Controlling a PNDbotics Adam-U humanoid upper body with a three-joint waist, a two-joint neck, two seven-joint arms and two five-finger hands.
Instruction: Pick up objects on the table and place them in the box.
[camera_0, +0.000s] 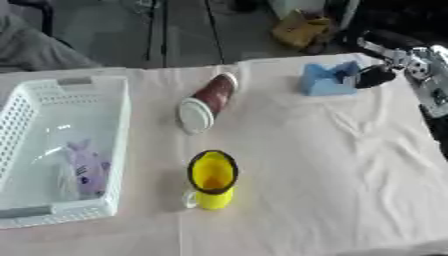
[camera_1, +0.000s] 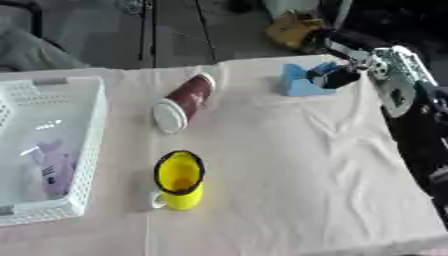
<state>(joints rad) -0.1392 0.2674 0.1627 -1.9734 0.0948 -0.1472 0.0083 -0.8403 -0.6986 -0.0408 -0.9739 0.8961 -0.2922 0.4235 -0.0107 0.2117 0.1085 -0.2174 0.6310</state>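
Table (camera_0: 332, 165) covered in matt cream cloth, wrinkled toward the right edge. White basket (camera_0: 118, 125) at the left edge looks like perforated plastic, slightly glossy; inside it a pale purple toy. Yellow mug (camera_0: 213, 180) near the front edge smooth with a dark rim, maroon cup (camera_0: 210, 100) smooth with a white lid, blue block (camera_0: 325, 80) at the far right matt; right hand (camera_0: 378, 76) black with silver metal parts.

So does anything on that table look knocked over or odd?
Yes: the dark red paper cup with a white lid lies on its side mid-table, while the yellow mug stands upright. Nothing looks spilled on the cream tablecloth.
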